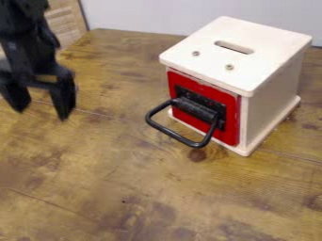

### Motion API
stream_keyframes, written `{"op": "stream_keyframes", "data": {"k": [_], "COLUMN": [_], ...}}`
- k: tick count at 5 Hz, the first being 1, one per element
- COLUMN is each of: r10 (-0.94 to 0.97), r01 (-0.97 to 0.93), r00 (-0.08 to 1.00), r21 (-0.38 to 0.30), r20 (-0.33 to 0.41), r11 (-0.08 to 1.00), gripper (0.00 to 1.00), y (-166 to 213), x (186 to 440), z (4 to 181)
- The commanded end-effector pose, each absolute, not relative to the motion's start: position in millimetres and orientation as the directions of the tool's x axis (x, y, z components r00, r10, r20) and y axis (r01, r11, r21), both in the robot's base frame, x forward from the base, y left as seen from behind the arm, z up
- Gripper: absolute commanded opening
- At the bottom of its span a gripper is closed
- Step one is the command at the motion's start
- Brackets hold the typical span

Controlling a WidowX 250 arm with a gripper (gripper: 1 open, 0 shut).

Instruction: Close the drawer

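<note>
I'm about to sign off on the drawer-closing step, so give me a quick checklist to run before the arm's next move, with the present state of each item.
1. Drawer pushed in: ok, its red and black front sits about level with the cabinet face; whether it is fully seated, cannot tell.
2. Loop handle free: ok, nothing is touching it.
3. Gripper empty: ok, jaws apart with nothing between them.
4. Gripper clear of the drawer: ok, it is far to the left in the picture, well apart from the handle.
5. Table between gripper and drawer free of objects: ok.
</note>
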State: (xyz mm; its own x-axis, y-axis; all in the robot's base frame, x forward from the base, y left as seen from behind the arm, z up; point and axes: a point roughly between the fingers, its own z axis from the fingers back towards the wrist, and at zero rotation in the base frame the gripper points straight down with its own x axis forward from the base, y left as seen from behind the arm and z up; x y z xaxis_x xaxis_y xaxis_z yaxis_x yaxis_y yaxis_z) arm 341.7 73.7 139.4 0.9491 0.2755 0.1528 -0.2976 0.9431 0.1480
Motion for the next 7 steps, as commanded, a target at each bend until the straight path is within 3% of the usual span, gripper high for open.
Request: {"op": "stream_keyframes", "data": {"k": [1,2,4,6,7], "r10": [0.405,0.448,0.371,0.402,0.372], "r01": [-0.439,-0.486,-0.413,-0.447,-0.418], "r00": [0.887,0.862,0.895,0.879,0.889], "r21": [0.133,0.136,0.147,0.151,0.143], "r20": [0.222,0.237,0.248,0.255,0.267], "r11": [0.889,0.864,0.899,0.882,0.897], "gripper": [1.0,1.0,1.0,1.0,1.0], "y": [67.1,67.8,63.8,47.2,49.1], "x": [361.8,369.9,372.4,373.4,372.8], "z": [165.7,168.4,127.0,165.1,175.0]}}
